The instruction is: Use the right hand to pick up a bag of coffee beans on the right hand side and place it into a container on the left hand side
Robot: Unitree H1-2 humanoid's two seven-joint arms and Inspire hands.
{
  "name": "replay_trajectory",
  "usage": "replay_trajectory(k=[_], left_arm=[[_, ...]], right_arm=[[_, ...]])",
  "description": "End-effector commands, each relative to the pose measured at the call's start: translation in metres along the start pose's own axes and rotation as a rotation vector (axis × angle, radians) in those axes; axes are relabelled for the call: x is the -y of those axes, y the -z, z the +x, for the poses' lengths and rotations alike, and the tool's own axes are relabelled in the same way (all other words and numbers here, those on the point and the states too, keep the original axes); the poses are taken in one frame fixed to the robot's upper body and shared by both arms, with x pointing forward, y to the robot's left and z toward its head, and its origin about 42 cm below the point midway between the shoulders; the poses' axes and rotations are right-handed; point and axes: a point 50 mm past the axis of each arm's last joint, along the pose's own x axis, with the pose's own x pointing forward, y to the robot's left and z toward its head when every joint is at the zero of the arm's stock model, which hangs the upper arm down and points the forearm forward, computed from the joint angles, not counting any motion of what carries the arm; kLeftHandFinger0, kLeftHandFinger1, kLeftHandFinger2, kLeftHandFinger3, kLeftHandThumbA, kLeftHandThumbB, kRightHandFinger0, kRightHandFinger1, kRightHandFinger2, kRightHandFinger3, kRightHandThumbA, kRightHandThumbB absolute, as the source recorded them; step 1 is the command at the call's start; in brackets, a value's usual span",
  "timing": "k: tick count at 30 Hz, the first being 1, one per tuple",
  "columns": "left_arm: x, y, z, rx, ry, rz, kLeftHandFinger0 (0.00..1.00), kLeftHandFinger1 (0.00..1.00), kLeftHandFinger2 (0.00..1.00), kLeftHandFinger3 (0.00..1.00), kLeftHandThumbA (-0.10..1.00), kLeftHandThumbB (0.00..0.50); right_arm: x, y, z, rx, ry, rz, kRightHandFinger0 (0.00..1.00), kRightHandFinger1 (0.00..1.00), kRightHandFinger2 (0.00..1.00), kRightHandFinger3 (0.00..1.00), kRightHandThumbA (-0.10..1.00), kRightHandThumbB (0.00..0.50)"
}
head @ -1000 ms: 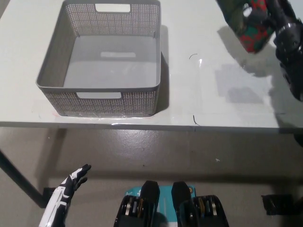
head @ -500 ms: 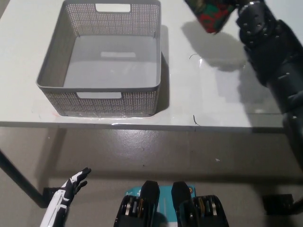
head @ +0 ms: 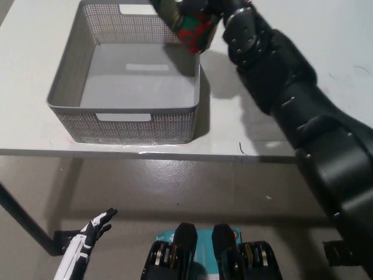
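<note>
— Where's the coffee bag (head: 191,26)?

— Up in the air, over the far right corner of the grey basket (head: 64,93). Dark pack with red and green on it, tilted, hanging above the basket's rim rather than resting inside.

— And it's held?

— Yes, the black right hand (head: 218,9) is closed around its top end at the upper edge of the view, arm reaching across the white table (head: 262,128) from the lower right.

— Anything in the basket?

— Bare floor, as far as I can see.

— The other hand?

— The white left hand (head: 93,228) hangs low at the bottom left, below the table edge, fingers spread loosely, holding nothing.
</note>
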Motion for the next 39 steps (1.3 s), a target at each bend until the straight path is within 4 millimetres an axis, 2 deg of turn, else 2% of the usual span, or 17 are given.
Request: replay_trajectory(k=[1,4,6,11,12,13,14,15,16,17,18,21,24,31,34,35,39], left_arm=[[0.003,-0.003,0.001,0.017,0.040,0.026,1.00,1.00,1.00,1.00,1.00,0.241],[0.004,-0.006,0.007,0.022,0.037,0.021,1.00,1.00,1.00,1.00,1.00,0.251],[0.006,-0.004,-0.006,0.002,0.043,0.015,1.00,1.00,1.00,1.00,1.00,0.256],[0.004,-0.006,-0.002,0.019,0.038,0.040,1.00,1.00,1.00,1.00,1.00,0.229],[0.005,-0.007,0.001,0.019,0.044,0.036,1.00,1.00,1.00,1.00,1.00,0.230],[0.006,-0.008,0.002,0.027,0.044,0.035,1.00,1.00,1.00,1.00,1.00,0.215],[0.007,-0.009,0.004,0.031,0.045,0.036,1.00,1.00,1.00,1.00,1.00,0.217],[0.007,-0.009,0.005,0.031,0.045,0.036,1.00,1.00,1.00,1.00,1.00,0.217],[0.010,-0.009,0.006,0.035,0.051,0.035,1.00,1.00,1.00,1.00,1.00,0.222],[0.011,-0.009,0.006,0.034,0.050,0.038,1.00,1.00,1.00,1.00,1.00,0.222],[0.011,-0.008,0.005,0.030,0.050,0.034,1.00,1.00,1.00,1.00,1.00,0.229],[0.010,-0.007,0.001,0.008,0.041,0.040,1.00,1.00,1.00,1.00,1.00,0.241],[0.011,-0.006,-0.003,0.001,0.036,0.033,1.00,1.00,1.00,1.00,1.00,0.232],[0.012,-0.003,-0.004,0.004,0.046,0.039,1.00,1.00,1.00,1.00,1.00,0.211],[0.015,0.002,-0.020,-0.029,0.047,0.032,1.00,1.00,1.00,1.00,1.00,0.216],[0.016,0.002,-0.022,-0.040,0.043,0.033,1.00,1.00,1.00,1.00,1.00,0.228],[0.019,0.004,-0.025,-0.044,0.047,0.011,1.00,1.00,1.00,1.00,1.00,0.193]], right_arm=[[0.021,-0.064,0.015,0.175,0.086,0.020,0.00,0.30,0.70,0.75,-0.10,0.184],[0.013,-0.071,0.014,0.201,0.071,-0.013,0.00,0.33,0.71,0.74,-0.10,0.168],[-0.001,-0.066,0.010,0.199,0.058,-0.015,0.00,0.35,0.71,0.73,-0.10,0.177],[-0.003,-0.057,0.010,0.139,-0.001,-0.008,0.05,0.55,0.92,0.97,-0.10,0.132],[0.000,-0.052,0.010,0.119,-0.007,-0.009,0.08,0.59,0.95,1.00,-0.10,0.143],[0.002,-0.049,0.010,0.115,-0.007,-0.007,0.09,0.60,0.95,0.95,-0.10,0.157],[0.005,-0.046,0.010,0.104,-0.009,-0.016,0.23,0.69,0.98,0.93,-0.10,0.194],[0.005,-0.046,0.010,0.102,-0.009,-0.016,0.22,0.65,0.90,0.86,-0.10,0.187],[0.010,-0.041,0.011,0.065,-0.042,-0.026,0.64,0.98,1.00,1.00,0.24,0.239],[0.011,-0.039,0.011,0.053,-0.079,-0.017,0.85,1.00,1.00,1.00,0.43,0.283],[0.011,-0.036,0.011,0.053,-0.123,-0.031,1.00,1.00,1.00,1.00,0.63,0.395],[0.011,-0.029,0.009,0.032,-0.193,-0.093,1.00,1.00,1.00,1.00,0.88,0.484],[0.011,-0.022,0.007,0.012,-0.240,-0.143,1.00,1.00,1.00,1.00,0.98,0.493],[0.029,0.003,0.002,-0.015,-0.225,-0.128,1.00,1.00,1.00,1.00,1.00,0.477],[0.031,0.019,-0.006,-0.010,-0.212,-0.121,1.00,1.00,1.00,1.00,1.00,0.473],[0.037,0.021,-0.008,-0.001,-0.208,-0.131,1.00,1.00,1.00,1.00,1.00,0.475],[0.074,0.021,-0.018,0.072,-0.149,-0.085,1.00,1.00,1.00,1.00,1.00,0.481]])
